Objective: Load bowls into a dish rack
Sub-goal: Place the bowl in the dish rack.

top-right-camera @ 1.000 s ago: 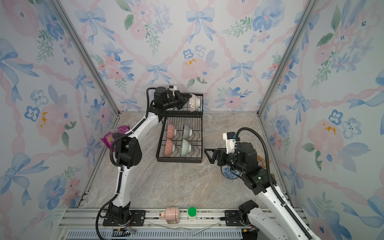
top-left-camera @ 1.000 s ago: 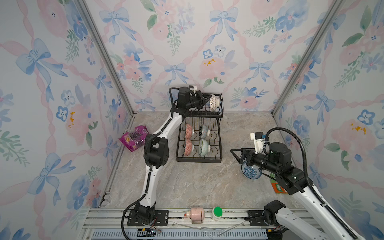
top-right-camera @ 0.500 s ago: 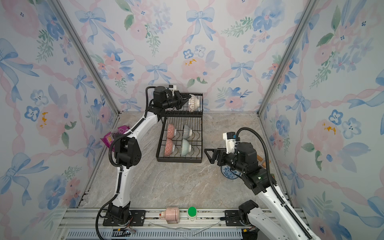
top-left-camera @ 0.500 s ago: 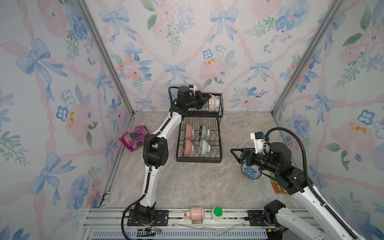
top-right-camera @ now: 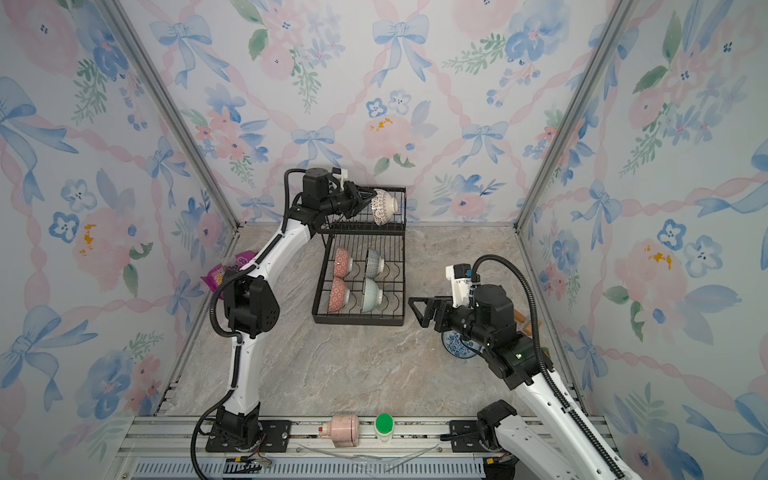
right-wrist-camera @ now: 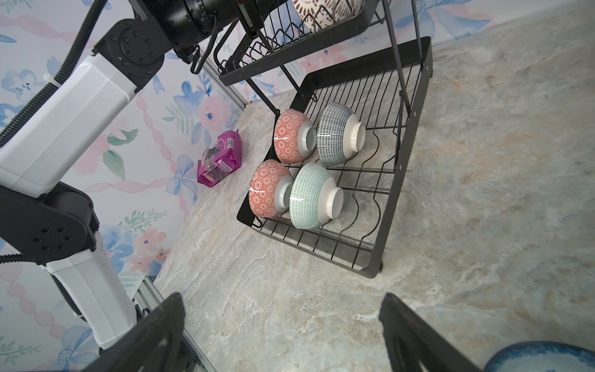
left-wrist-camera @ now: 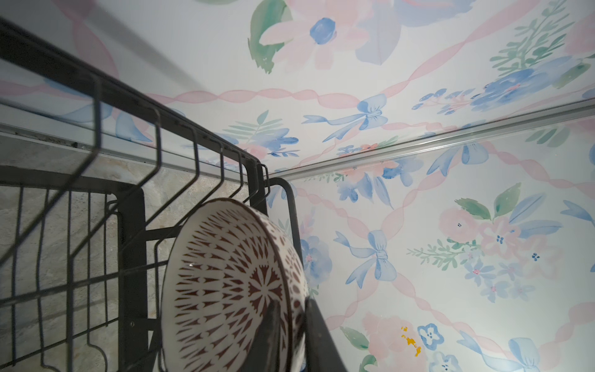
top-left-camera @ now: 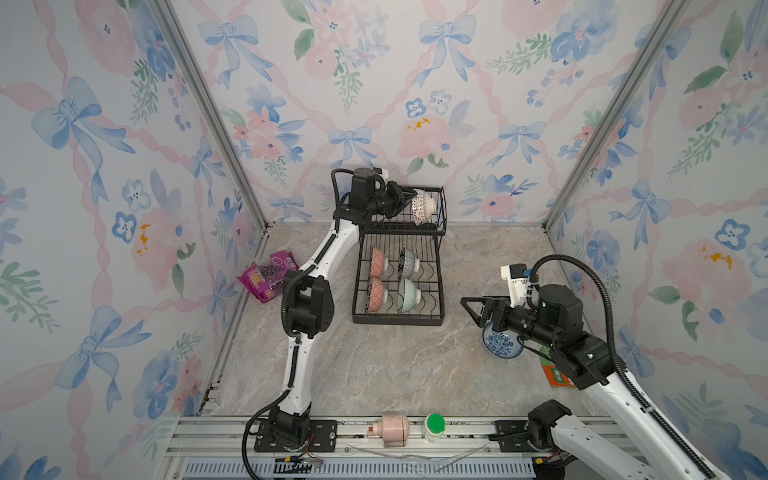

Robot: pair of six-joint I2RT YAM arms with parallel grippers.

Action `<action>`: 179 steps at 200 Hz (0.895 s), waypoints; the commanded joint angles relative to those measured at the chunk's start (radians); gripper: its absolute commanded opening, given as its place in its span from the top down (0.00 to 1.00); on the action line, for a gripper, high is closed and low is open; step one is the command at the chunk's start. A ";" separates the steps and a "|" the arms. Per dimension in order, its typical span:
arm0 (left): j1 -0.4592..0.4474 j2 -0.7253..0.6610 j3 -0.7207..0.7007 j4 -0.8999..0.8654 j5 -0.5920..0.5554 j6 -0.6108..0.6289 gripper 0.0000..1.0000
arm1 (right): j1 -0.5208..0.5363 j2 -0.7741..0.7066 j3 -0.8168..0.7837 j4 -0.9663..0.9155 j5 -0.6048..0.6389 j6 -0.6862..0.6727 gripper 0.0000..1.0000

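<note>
In both top views the black two-tier dish rack (top-left-camera: 399, 321) (top-right-camera: 357, 321) stands at the back middle. A white lattice bowl (top-left-camera: 422, 206) (top-right-camera: 383, 205) (left-wrist-camera: 225, 283) lies on its side in the upper basket. My left gripper (top-left-camera: 409, 195) (left-wrist-camera: 292, 302) straddles its rim closely; whether it still pinches is unclear. Two pink-red bowls (right-wrist-camera: 291, 135) (right-wrist-camera: 269, 188), a dark checked one (right-wrist-camera: 335, 133) and a mint one (right-wrist-camera: 310, 195) stand in the lower slots. My right gripper (top-left-camera: 478, 311) (right-wrist-camera: 280, 299) hangs open and empty over the table, just left of a blue floral bowl (top-left-camera: 503, 345) (right-wrist-camera: 541, 357).
A purple snack bag (top-left-camera: 268, 276) lies by the left wall. An orange and green packet (top-left-camera: 557, 374) sits under my right arm near the right wall. A pink bottle (top-left-camera: 392, 430) and a green-capped one (top-left-camera: 434, 424) lie on the front rail.
</note>
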 commanded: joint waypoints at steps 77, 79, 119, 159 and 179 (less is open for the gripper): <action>0.026 -0.045 0.009 -0.186 -0.064 0.125 0.77 | 0.025 0.021 0.005 0.039 -0.005 0.011 0.04; 0.026 -0.044 0.009 -0.185 -0.063 0.125 0.77 | 0.025 0.022 0.005 0.040 -0.005 0.011 0.04; 0.026 -0.039 0.009 -0.208 -0.078 0.151 0.76 | 0.028 0.025 0.000 0.045 -0.006 0.013 0.04; 0.024 -0.043 0.031 -0.275 -0.134 0.225 0.73 | 0.028 0.024 -0.002 0.043 -0.002 0.011 0.04; 0.025 -0.046 0.032 -0.293 -0.149 0.246 0.72 | 0.029 0.032 -0.002 0.052 -0.008 0.015 0.04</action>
